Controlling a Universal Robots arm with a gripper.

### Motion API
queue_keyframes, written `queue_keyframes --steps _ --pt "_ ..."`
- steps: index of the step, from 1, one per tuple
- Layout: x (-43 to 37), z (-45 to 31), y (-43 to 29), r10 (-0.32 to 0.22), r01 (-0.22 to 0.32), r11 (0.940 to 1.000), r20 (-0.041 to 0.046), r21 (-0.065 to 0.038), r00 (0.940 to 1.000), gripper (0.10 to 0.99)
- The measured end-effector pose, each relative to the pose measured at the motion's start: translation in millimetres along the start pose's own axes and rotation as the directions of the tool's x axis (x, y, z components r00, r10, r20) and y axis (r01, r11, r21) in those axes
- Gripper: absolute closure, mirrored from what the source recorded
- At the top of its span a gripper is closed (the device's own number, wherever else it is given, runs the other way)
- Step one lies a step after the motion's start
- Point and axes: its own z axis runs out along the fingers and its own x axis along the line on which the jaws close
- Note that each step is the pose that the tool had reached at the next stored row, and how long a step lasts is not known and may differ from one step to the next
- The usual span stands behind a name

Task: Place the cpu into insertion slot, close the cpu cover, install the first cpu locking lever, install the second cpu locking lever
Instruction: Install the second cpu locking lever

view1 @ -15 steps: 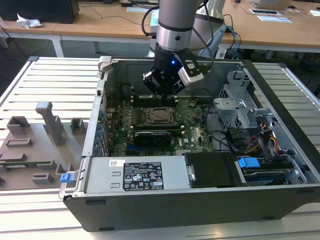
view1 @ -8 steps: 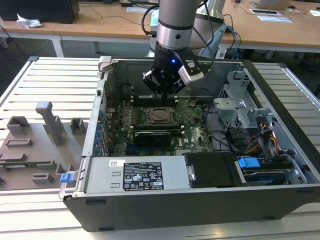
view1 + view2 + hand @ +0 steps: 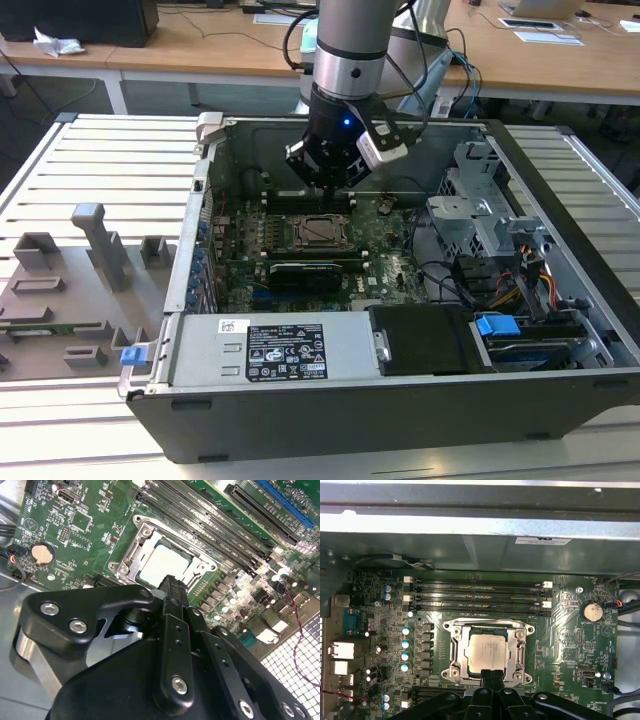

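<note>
Your gripper has its fingers pressed together, holding nothing; its tips sit at the cover edge; cpu seated just beyond them.

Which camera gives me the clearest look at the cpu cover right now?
The first wrist view: the cpu cover is seen straight down, its frame around the cpu. In the second wrist view it is slanted and partly hidden by the end effector. In the exterior view it is small.

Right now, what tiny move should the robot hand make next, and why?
Probably lift slightly and back off. The cpu already lies in the insertion slot with the cpu cover down around it, and the hand sits shut at its edge, holding nothing.
</note>
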Motion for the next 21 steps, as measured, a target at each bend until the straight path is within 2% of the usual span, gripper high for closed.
queue_keyframes --steps 2,4,6,8,11,12,14,16,20,21 --pt "-1.7 -0.1 -0.1 0.0 0.0 1.0 0.0 0.0 1.0 0.98" --pt "-14.6 -0.5 -0.5 0.0 0.0 1.0 -0.0006 0.003 1.0 0.98" --pt "-34.7 -1.1 -1.2 0.0 0.0 1.0 -0.0023 0.004 1.0 0.98" --pt "-38.6 -1.3 -1.4 0.0 0.0 1.0 -0.0028 0.004 1.0 0.98" --pt "-39.2 -1.3 -1.4 0.0 0.0 1.0 -0.0027 0.0 1.0 0.98" --pt "-39.2 -0.8 -1.5 0.0 0.0 1.0 -0.0023 -0.005 1.0 0.98" --pt "-36.1 2.4 -3.9 0.0 0.0 1.0 -0.0026 -0.005 1.0 0.98" --pt "-30.6 9.3 -7.4 0.0 0.0 1.0 -0.0025 -0.005 1.0 0.98" --pt "-23.0 16.9 -14.0 0.0 0.0 1.0 -0.0025 -0.005 1.0 0.98" --pt "-19.2 20.5 -17.4 0.0 0.0 1.0 -0.0026 -0.005 1.0 0.98"
